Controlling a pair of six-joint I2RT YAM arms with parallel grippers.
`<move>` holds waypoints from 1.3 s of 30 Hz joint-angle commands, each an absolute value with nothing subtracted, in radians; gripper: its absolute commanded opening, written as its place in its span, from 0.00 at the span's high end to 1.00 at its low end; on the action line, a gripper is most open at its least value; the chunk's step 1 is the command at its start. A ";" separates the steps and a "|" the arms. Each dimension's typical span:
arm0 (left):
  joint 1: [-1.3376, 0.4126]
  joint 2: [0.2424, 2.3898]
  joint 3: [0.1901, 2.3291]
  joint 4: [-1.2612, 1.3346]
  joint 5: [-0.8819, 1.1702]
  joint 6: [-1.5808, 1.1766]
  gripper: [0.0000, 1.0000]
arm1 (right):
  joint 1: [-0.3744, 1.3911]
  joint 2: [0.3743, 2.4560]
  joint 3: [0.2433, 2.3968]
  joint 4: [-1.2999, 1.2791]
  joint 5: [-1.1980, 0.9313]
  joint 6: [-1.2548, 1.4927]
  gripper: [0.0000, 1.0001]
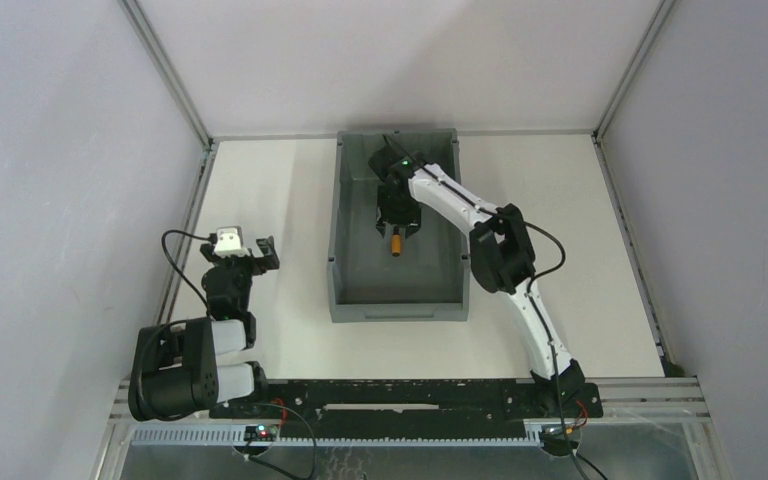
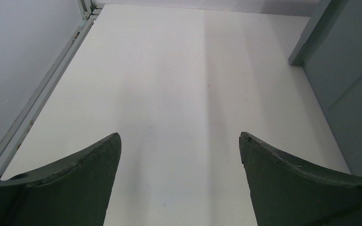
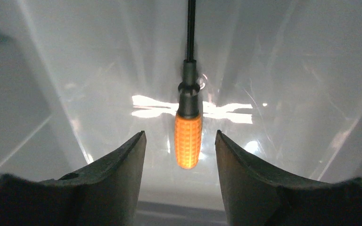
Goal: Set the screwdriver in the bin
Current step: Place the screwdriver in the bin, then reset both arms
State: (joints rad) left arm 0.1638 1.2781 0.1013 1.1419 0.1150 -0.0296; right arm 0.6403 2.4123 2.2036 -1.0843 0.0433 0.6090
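The screwdriver [image 1: 396,243], with an orange handle and thin black shaft, lies on the floor of the grey bin [image 1: 335,250]. My right gripper [image 1: 397,222] hangs inside the bin just above it. In the right wrist view the orange handle [image 3: 187,139] sits between my open fingers [image 3: 122,165], with a gap on each side, and the shaft points away. My right gripper [image 3: 180,134] is open and grips nothing. My left gripper [image 1: 250,252] is open and empty over the table left of the bin; its wrist view shows it [image 2: 179,136] above bare white table.
The bin's tall walls surround the right gripper, and its floor [image 3: 287,94] shines with glare. The bin's outer left wall [image 2: 353,94] stands to the right of the left gripper. Enclosure walls and metal rails [image 1: 185,220] border the table.
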 commanded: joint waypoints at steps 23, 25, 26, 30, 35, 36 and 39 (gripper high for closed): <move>0.159 1.264 0.143 1.163 0.112 -0.037 0.00 | 0.546 1.884 2.297 -1.093 0.147 0.328 0.01; 0.158 1.264 0.143 1.163 0.111 -0.036 0.00 | 0.526 1.850 2.282 -1.088 0.152 0.314 0.00; 0.159 1.263 0.143 1.162 0.112 -0.036 0.00 | 0.516 1.832 2.271 -1.084 0.155 0.308 0.00; 0.159 1.263 0.143 1.162 0.112 -0.037 0.00 | 0.470 1.744 2.197 -1.053 0.168 0.280 0.00; 0.158 1.263 0.143 1.163 0.112 -0.036 0.00 | 0.391 1.606 2.056 -1.002 0.177 0.250 0.00; 0.158 1.264 0.143 1.163 0.112 -0.036 0.00 | 0.373 1.578 2.023 -0.992 0.181 0.242 0.00; 0.159 1.263 0.143 1.163 0.112 -0.037 0.00 | 0.318 1.492 1.929 -0.967 0.201 0.215 0.00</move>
